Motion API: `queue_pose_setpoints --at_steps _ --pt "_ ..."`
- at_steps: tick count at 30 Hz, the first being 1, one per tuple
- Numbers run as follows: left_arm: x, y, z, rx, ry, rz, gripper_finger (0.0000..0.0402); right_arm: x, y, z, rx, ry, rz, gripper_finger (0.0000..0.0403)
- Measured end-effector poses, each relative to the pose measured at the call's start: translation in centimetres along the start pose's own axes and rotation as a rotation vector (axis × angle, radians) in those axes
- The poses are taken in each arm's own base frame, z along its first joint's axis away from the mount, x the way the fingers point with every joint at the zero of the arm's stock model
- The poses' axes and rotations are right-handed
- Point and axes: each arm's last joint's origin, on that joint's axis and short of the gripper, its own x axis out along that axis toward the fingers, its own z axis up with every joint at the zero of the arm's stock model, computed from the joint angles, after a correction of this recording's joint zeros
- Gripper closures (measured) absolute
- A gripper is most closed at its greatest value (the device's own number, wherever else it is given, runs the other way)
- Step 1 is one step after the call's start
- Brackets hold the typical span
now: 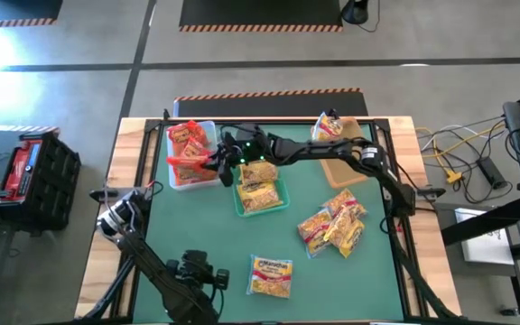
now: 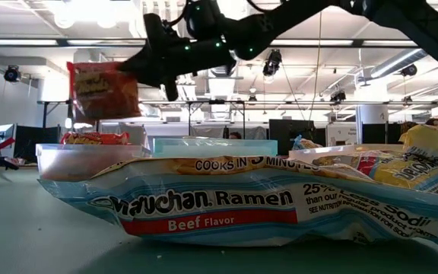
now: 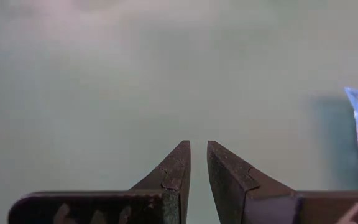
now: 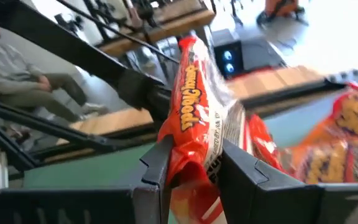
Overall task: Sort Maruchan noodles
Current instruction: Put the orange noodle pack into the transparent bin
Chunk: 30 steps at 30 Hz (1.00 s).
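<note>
- You have a red-orange noodle packet (image 4: 194,118) pinched between the right gripper's (image 4: 194,171) fingers; the wrist view shows both pads (image 4: 157,168) pressed on its sides with the packet standing up out of them.
- From above, that right gripper (image 1: 217,161) hangs over the clear bin (image 1: 208,129) at about 10 o'clock on the green mat (image 1: 206,226), and the held packet (image 1: 188,159) sits above the bin's near half.
- In the low view the held packet (image 2: 103,90) is well clear of the bin's rim (image 2: 82,152), tilted slightly, with more red packets (image 2: 93,138) lying in the bin below it.
- The teal bin (image 1: 240,200) just right of the clear one, near the mat's centre, holds yellow packets (image 1: 260,185).
- A loose heap of yellow and pink-red packets (image 1: 334,226) lies at about 4 o'clock on the mat.
- One beef-flavour packet (image 1: 272,276) lies flat at 6 o'clock, nearest the low camera.
- Another packet (image 1: 329,126) rests at about 1 o'clock, at the far edge of a tan tray (image 1: 355,167).
- Your left gripper (image 3: 198,163) waits at about 7 o'clock, low over bare mat, its fingers drawn to a narrow gap with nothing between them.
- In the right wrist view, a seated person (image 4: 17,68) shows beyond the table.
</note>
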Motion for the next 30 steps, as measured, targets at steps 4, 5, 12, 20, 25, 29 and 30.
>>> queue_pose_setpoints --at_steps 4,5,12,20,25,29,30 --pt "0.5 -0.6 0.7 -0.034 0.005 0.02 0.0364 0.5 -0.3 -0.4 -0.015 -0.022 0.022 0.0312" --pt "0.6 -0.8 1.0 -0.042 0.004 0.024 0.0364 0.5 -0.5 -0.6 -0.021 -0.017 0.02 0.0312" --pt "1.3 -1.9 2.2 -0.09 0.004 0.049 0.0364 1.0 -1.7 -1.7 -0.039 0.006 0.003 0.0312" --pt "1.4 -2.0 2.2 -0.11 0.049 0.08 0.0364 1.8 -2.7 -3.6 -0.024 0.044 -0.013 0.0312" --pt "1.4 -2.0 2.2 -0.118 0.063 0.092 0.0364 2.1 -3.6 -4.5 -0.026 0.046 -0.073 0.0312" --pt "1.4 -2.0 2.1 -0.122 0.067 0.087 0.0364 2.1 -4.1 -4.8 -0.019 0.053 -0.093 0.0312" --pt "1.4 -2.0 2.2 -0.122 0.067 0.087 0.0364 2.1 -4.2 -4.8 -0.019 0.054 -0.094 0.0312"
